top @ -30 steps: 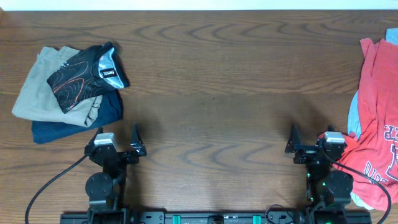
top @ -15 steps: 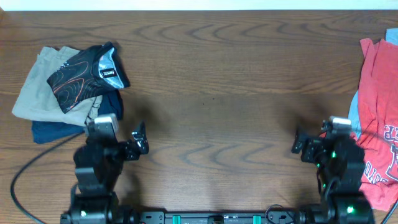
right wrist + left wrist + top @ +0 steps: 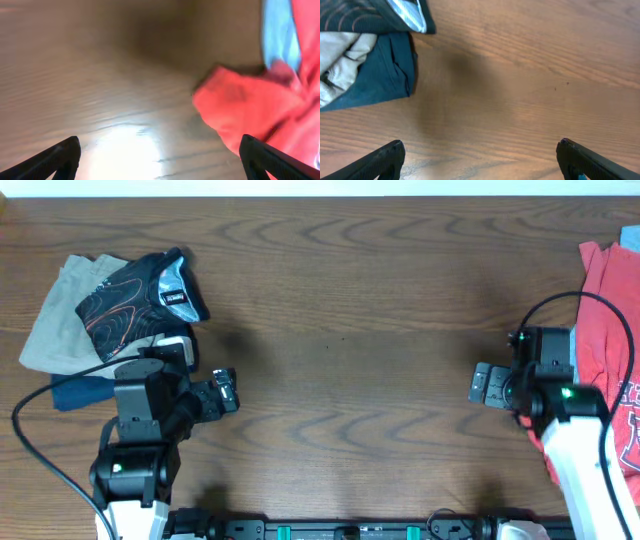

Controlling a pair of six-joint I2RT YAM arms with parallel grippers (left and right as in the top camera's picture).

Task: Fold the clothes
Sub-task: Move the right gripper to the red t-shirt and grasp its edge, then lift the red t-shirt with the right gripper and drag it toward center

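Coral-red T-shirt [image 3: 610,290] lies crumpled just right of the right gripper [image 3: 159,150], with a pale blue shirt [image 3: 280,30] beside it. The right gripper and the left gripper [image 3: 480,152] both gape wide and hold nothing. The fabric is probably light and limp, best pinched at a hem or shoulder edge.

This looks like a robotics lab bench. Two robot arms, the left arm [image 3: 140,435] and the right arm [image 3: 565,415], rise from a black rail [image 3: 340,532] along the near edge of a wood-grain table [image 3: 340,290]. Green status lights glow on both, and a loose black cable [image 3: 580,294] loops above the tabletop. Garments lie as work material at the sides — a folded stack [image 3: 100,330] on the left, a coral-red shirt [image 3: 605,320] heaped on the right
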